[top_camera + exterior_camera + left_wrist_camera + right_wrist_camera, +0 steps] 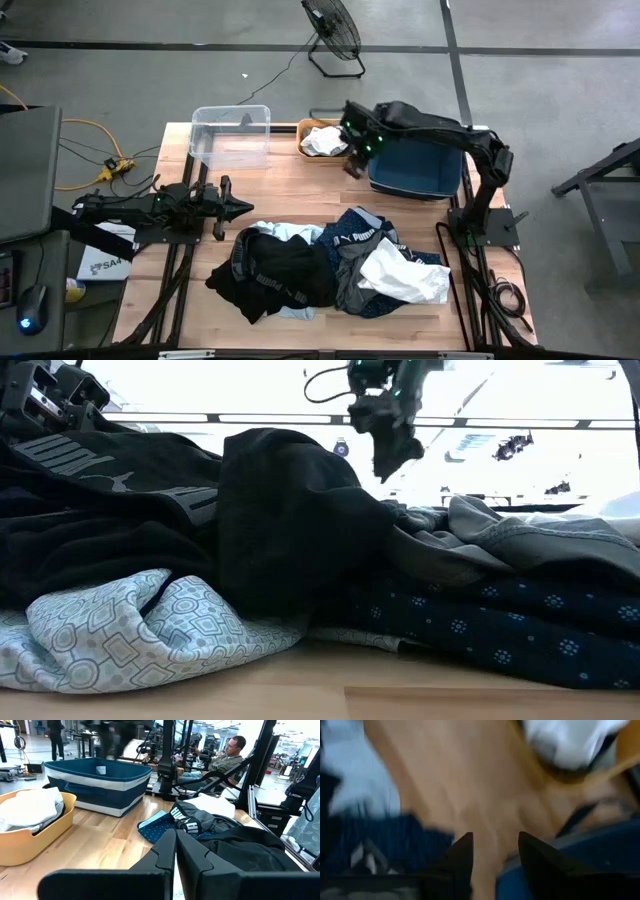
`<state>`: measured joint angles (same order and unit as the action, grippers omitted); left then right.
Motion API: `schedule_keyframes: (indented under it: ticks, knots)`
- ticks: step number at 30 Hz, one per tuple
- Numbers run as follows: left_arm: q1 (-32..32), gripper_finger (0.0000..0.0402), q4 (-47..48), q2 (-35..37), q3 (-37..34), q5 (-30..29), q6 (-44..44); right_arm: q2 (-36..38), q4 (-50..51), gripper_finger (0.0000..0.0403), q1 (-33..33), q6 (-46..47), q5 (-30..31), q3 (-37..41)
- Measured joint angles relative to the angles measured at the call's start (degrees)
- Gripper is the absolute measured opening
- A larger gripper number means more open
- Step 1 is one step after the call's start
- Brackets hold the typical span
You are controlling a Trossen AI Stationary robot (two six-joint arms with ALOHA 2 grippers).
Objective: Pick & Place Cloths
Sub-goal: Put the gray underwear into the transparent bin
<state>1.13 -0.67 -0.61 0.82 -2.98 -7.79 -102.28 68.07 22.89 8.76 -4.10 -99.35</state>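
The cloths lie in a loose heap on the near half of the table: a black one with white lettering (275, 275), a white one (405, 278), a grey one (350, 285), a navy dotted one (360, 225) and a light blue one (290, 232). Another white cloth (322, 140) lies in the orange bin (304, 129). My right gripper (355, 165) hangs open and empty above bare table between the orange bin and the dark blue bin (410, 170); the low view shows the right gripper (385, 450) well above the heap. My left gripper (240, 208) waits shut at the table's left, beside the heap.
A clear plastic bin (232, 135) stands at the far left of the table, the orange bin in the far middle, the dark blue bin at the far right. Bare wood (290, 195) lies between the bins and the heap. A person (227, 755) sits beyond the table.
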Motion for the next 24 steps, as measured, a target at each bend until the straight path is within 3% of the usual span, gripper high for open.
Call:
schedule_keyframes:
  ticks: [7,14,19,24]
  knots:
    - [0.0,0.0012,0.0,0.0,0.0,0.0,0.0,1.1,8.1,0.0147,-8.9,2.2,2.1,0.0]
    - [0.0,0.0012,0.0,0.0,0.0,0.0,0.0,0.8,7.8,0.0146,-19.8,5.5,4.0,0.0]
    - [0.0,0.0012,0.0,0.0,0.0,0.0,0.0,0.7,7.5,0.0146,-27.2,9.4,8.7,0.0]
    - [0.0,0.0012,0.0,0.0,0.0,0.0,0.0,0.7,3.0,0.0146,-32.5,12.0,11.6,5.0]
